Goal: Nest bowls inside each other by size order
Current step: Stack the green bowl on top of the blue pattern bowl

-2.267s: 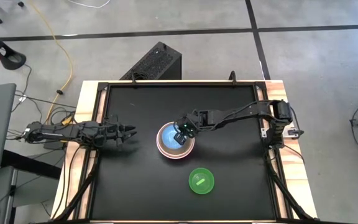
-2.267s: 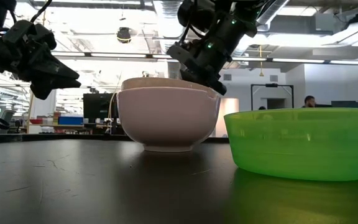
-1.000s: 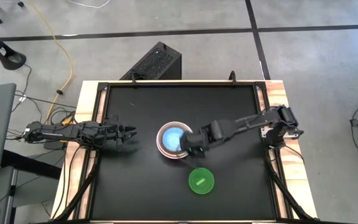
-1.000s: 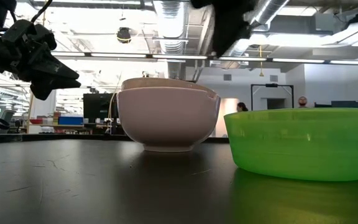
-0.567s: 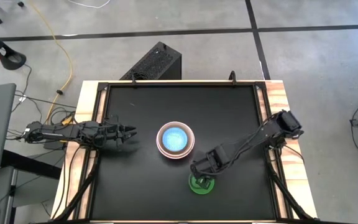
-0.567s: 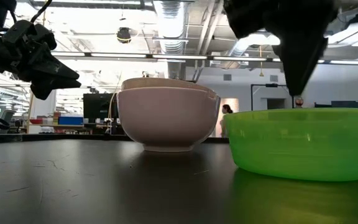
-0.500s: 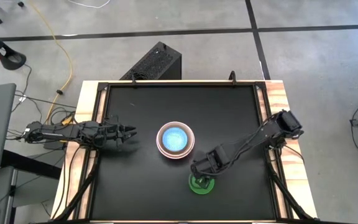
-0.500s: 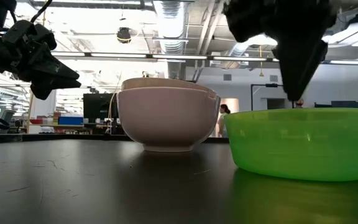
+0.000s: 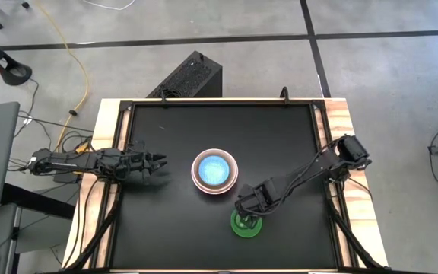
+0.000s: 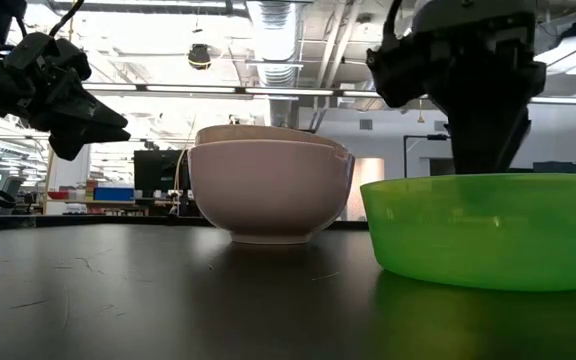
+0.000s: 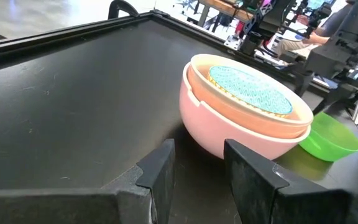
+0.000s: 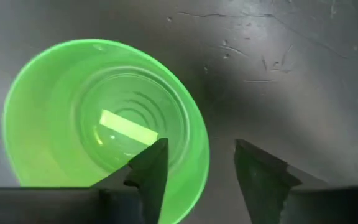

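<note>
A bright green bowl (image 9: 243, 227) stands upright on the black table near its front edge. It also shows in the low view (image 10: 483, 235) and in the right wrist view (image 12: 73, 112). My right gripper (image 12: 197, 155) is open and points down over the bowl's far rim. One finger stands inside the rim and one outside, and I see no touch. At the table's middle a pink bowl (image 11: 229, 134) holds a cream bowl (image 11: 253, 109), with the light blue bowl (image 9: 214, 168) inside that. My left gripper (image 9: 158, 161) is open and empty, left of that stack.
The table has a raised black frame (image 9: 204, 103) and wooden side rails (image 9: 341, 122). A black box (image 9: 188, 76) stands on the floor behind it. People show far off in the room beyond the table.
My right gripper has moved from over the stacked bowls toward the table's near edge, to above the green bowl. It has then gone down until its fingers dip at the bowl's rim. The stack and my left gripper have kept still.
</note>
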Robot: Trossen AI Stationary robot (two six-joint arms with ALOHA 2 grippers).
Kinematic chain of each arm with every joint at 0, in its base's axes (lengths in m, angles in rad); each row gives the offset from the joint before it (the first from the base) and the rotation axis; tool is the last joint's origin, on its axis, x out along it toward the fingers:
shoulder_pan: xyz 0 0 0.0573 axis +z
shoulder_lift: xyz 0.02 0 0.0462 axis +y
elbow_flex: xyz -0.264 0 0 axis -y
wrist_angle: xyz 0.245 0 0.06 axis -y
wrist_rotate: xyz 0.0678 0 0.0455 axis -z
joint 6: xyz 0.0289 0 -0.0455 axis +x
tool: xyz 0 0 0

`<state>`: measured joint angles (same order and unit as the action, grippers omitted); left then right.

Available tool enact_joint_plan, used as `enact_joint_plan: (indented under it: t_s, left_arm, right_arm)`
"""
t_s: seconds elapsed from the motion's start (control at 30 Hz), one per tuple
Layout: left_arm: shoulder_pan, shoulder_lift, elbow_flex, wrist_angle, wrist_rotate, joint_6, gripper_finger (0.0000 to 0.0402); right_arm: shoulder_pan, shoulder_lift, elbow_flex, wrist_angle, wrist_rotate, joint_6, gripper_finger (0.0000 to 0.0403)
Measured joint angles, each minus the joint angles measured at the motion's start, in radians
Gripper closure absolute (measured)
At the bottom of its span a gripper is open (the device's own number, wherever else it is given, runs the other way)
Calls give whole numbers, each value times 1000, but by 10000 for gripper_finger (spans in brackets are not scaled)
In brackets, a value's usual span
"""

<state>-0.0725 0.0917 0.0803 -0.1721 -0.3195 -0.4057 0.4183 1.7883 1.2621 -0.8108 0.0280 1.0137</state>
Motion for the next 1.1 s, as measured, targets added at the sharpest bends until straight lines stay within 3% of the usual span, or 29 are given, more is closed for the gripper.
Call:
enact_joint_plan:
  t_s: [0.4,0.57,0.73,0.93,1.1]
  left_arm:
    - [0,0,0,-2,-1,0,274]
    - [0,0,0,-2,-1,0,274]
    - [0,0,0,-2,-1,0,274]
    - [0,0,0,-2,-1,0,274]
    - [0,0,0,-3,-1,-1,274]
  right_arm:
    - [-3,0,-2,19,-27,-1,389]
    - [-11,-1,40,8,-75,-35,392]
    - [-21,-1,207,-113,-83,-131,399]
    - [-67,-3,423,-245,28,-259,401]
    - [-157,-3,498,-249,83,-374,402]
